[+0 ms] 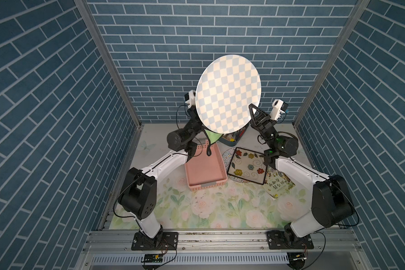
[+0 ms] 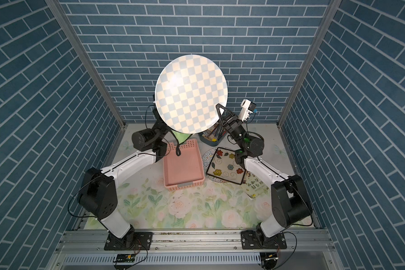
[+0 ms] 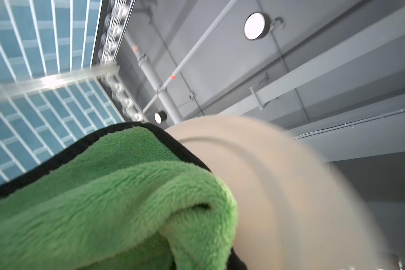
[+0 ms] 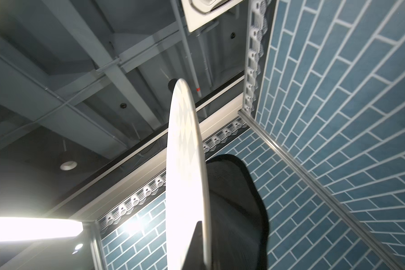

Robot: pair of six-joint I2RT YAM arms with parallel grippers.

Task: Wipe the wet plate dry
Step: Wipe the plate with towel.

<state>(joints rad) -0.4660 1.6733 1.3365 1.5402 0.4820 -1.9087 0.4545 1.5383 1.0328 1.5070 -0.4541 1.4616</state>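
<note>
A round blue-and-white checked plate (image 1: 228, 93) (image 2: 191, 93) is held upright, high above the table. My right gripper (image 1: 251, 109) (image 2: 218, 108) is shut on its lower right rim. In the right wrist view the plate (image 4: 185, 152) stands edge-on, with one dark finger (image 4: 197, 245) flat on its face. My left gripper is hidden behind the plate, shut on a green cloth (image 3: 103, 198) with black edging. The cloth is pressed to the plate's plain white back (image 3: 278, 187). A corner of the cloth (image 1: 214, 138) (image 2: 181, 136) hangs below the plate's rim.
Under the raised plate sit an empty pink basket (image 1: 205, 168), a square flowered dish (image 1: 247, 164) on a speckled round plate, a book (image 1: 278, 184) and a blue pen holder (image 1: 234, 136). The cloth's black loop (image 1: 208, 147) dangles over the basket. Tiled walls enclose three sides.
</note>
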